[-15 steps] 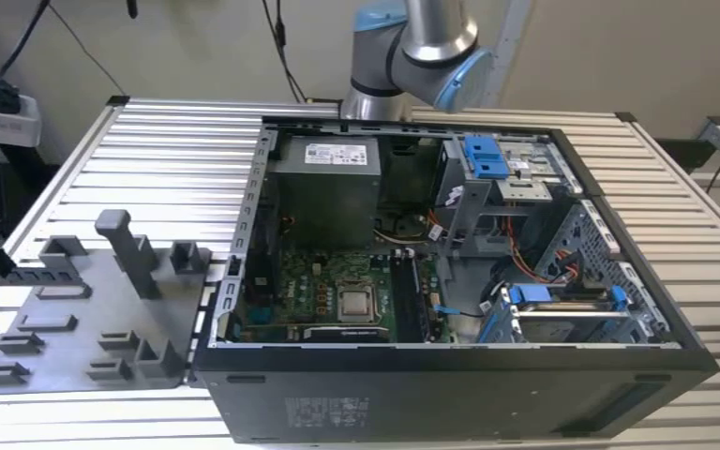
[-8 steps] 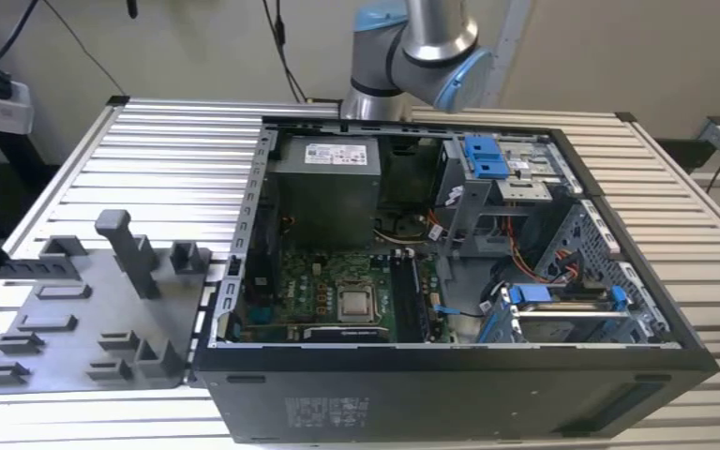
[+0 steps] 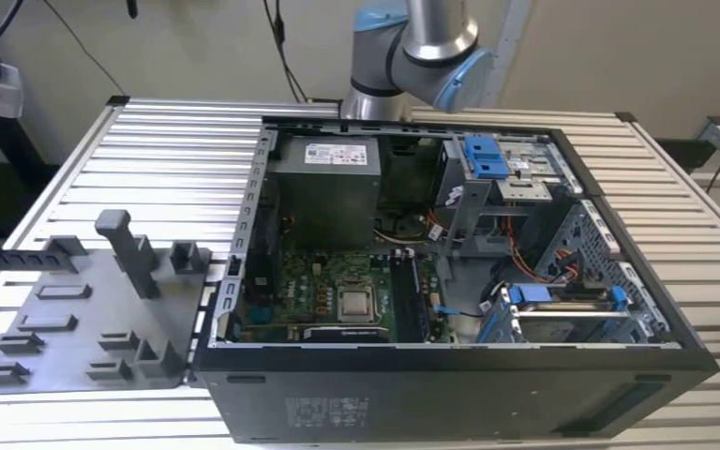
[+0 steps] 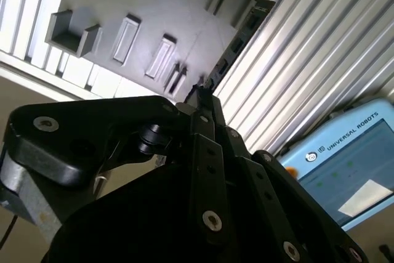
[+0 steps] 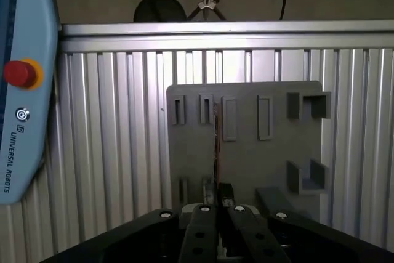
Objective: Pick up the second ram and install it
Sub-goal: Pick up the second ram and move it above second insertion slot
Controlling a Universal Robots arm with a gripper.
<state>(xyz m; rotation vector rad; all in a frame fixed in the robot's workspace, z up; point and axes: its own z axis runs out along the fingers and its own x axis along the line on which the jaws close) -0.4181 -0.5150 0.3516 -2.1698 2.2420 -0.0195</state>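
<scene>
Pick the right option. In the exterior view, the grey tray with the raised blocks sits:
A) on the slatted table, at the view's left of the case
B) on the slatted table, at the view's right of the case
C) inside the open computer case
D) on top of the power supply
A: the grey tray lies on the slatted table at the exterior view's left of the open computer case, outside its walls.

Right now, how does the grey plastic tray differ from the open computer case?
The grey plastic tray is flat and low, with small blocks and one tall post; the open computer case is a deep black box. The tray is plain grey; the case holds a green motherboard and blue brackets. Both lie on the ribbed metal table.
</scene>
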